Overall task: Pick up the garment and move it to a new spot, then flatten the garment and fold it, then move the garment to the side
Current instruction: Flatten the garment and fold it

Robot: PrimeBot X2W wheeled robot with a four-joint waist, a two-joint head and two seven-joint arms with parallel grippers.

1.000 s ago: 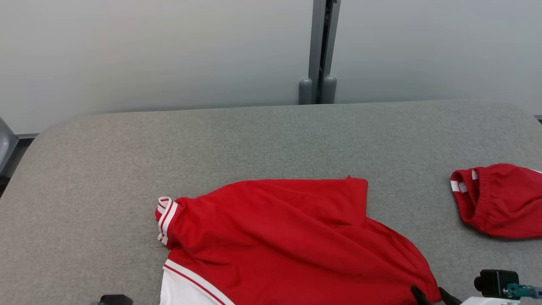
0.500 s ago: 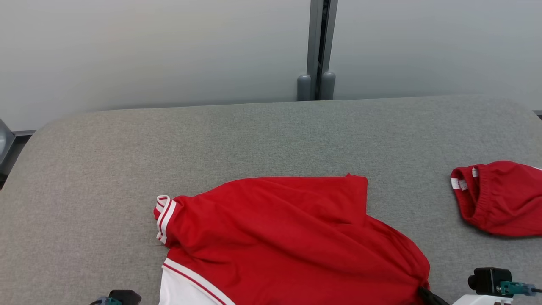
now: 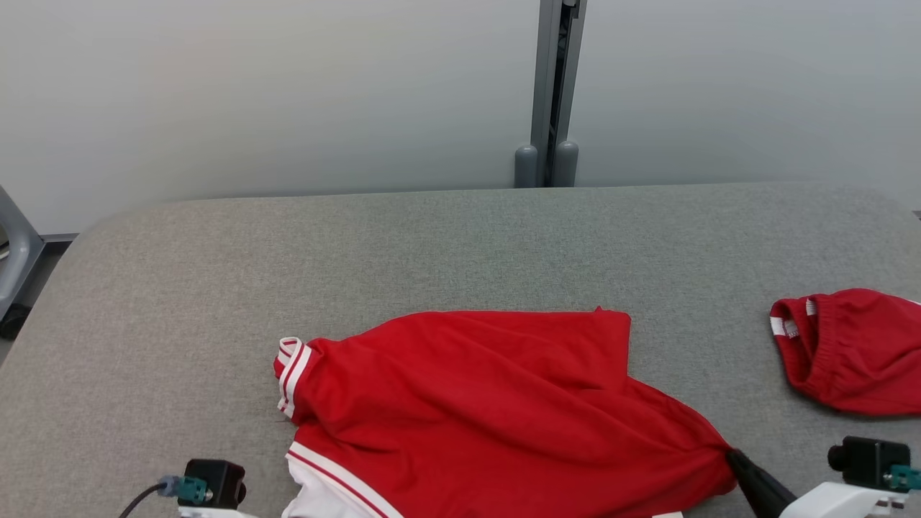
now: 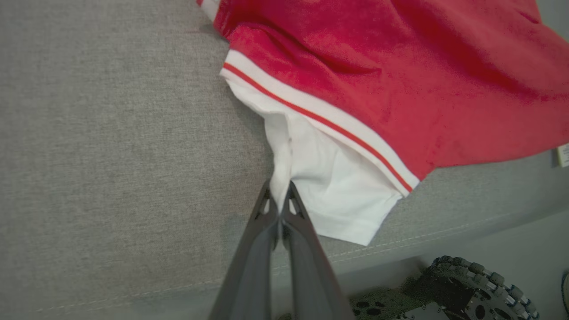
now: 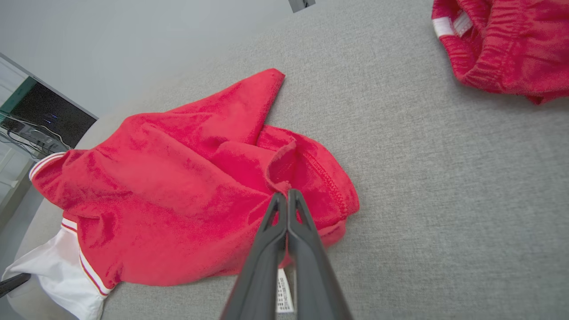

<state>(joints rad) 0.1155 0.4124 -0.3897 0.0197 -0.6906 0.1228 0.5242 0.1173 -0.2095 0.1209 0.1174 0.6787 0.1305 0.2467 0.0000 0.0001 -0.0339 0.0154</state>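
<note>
The garment [image 3: 489, 403] is a red shirt with white striped trim and a white panel, lying crumpled near the front edge of the grey table [image 3: 432, 244]. In the left wrist view my left gripper [image 4: 279, 202] is shut on the white panel of the garment [image 4: 320, 178], pinching a fold of it. My right gripper [image 5: 284, 198] is shut on the red hem of the garment [image 5: 186, 178]. In the head view the right gripper [image 3: 734, 457] grips the garment's right corner, pulled into a point.
A second red piece of clothing [image 3: 853, 349] with an elastic band lies at the table's right edge, also seen as a red bundle [image 5: 502, 44] in the right wrist view. A grey post [image 3: 554, 93] stands behind the table. The table's front edge [image 4: 400, 249] runs just beneath the white panel.
Both grippers have shut on the garment: the right one on its red right corner, now drawn taut. The head camera has shifted slightly.
</note>
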